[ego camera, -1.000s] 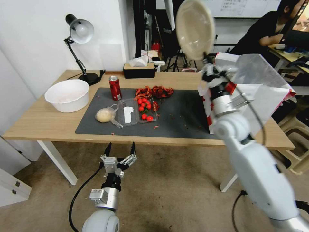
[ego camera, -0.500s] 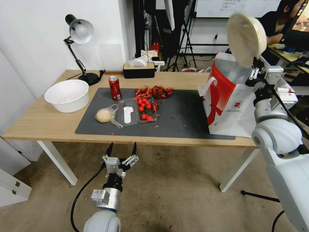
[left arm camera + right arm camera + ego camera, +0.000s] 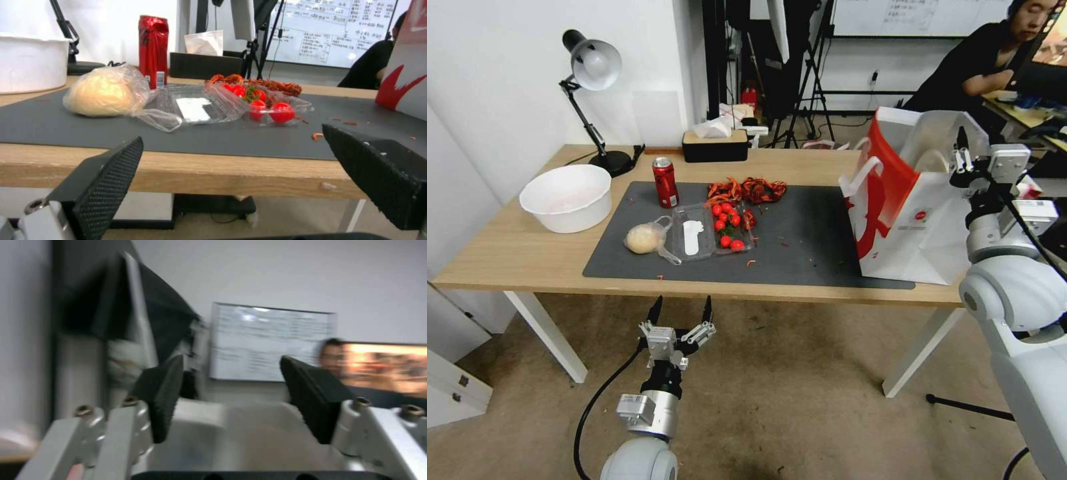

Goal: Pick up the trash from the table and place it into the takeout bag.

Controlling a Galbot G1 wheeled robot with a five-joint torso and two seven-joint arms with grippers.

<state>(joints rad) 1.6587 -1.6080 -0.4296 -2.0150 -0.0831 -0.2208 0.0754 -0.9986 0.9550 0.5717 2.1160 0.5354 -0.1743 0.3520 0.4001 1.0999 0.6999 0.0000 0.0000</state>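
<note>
One beige bowl point(image 3: 932, 162) tilts inside the foil-lined takeout bag point(image 3: 908, 220).

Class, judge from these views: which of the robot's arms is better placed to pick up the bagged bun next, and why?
Probably the left. The left gripper hangs open just before the table edge, facing the bagged bun. The right gripper is open up by the takeout bag, much farther away.

Head view above table point(image 3: 507, 260); left wrist view low.
</note>
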